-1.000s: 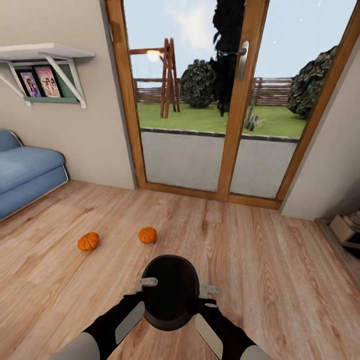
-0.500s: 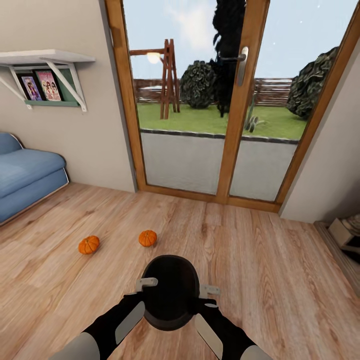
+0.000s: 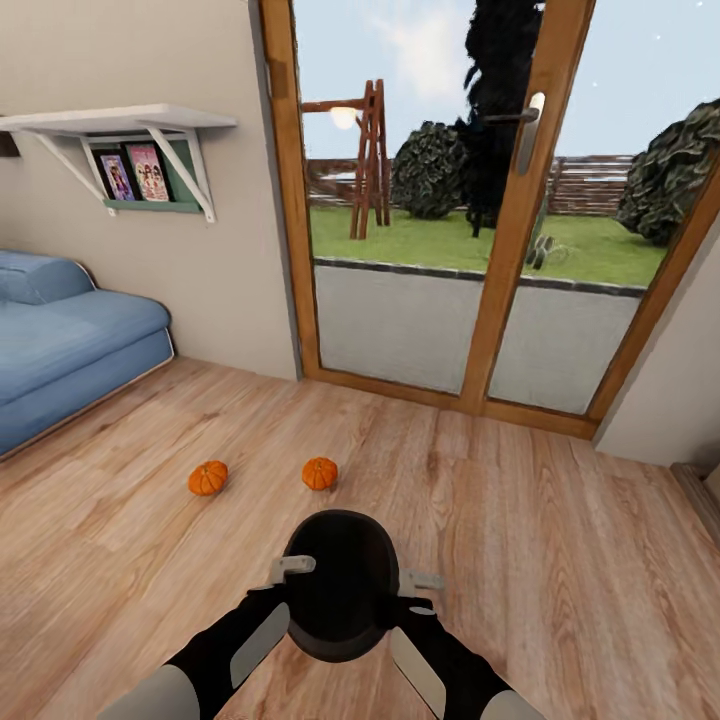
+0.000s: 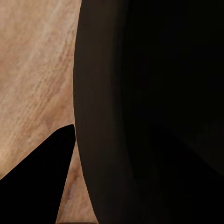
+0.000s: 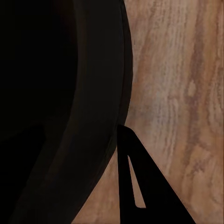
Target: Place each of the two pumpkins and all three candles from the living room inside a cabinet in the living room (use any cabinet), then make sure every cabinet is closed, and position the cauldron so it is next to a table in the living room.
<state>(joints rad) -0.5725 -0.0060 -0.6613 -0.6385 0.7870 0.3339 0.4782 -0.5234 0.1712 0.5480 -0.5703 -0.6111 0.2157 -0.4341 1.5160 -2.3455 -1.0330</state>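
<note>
Both grippers, left gripper (image 3: 290,566) and right gripper (image 3: 420,579), clamp the black cauldron (image 3: 340,584) by its rim, held above the wood floor (image 3: 560,560). Two pumpkins (image 3: 208,478) (image 3: 319,473) lie ahead, near a blue sofa (image 3: 60,350)

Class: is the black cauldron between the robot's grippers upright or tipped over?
Upright. In the head view the cauldron shows its wide round mouth facing up toward the camera, with the left gripper and right gripper at its sides.

Cauldron (image 3: 340,580) matt black; floor (image 3: 560,560) grained wood; sofa (image 3: 60,350) blue cloth.
</note>
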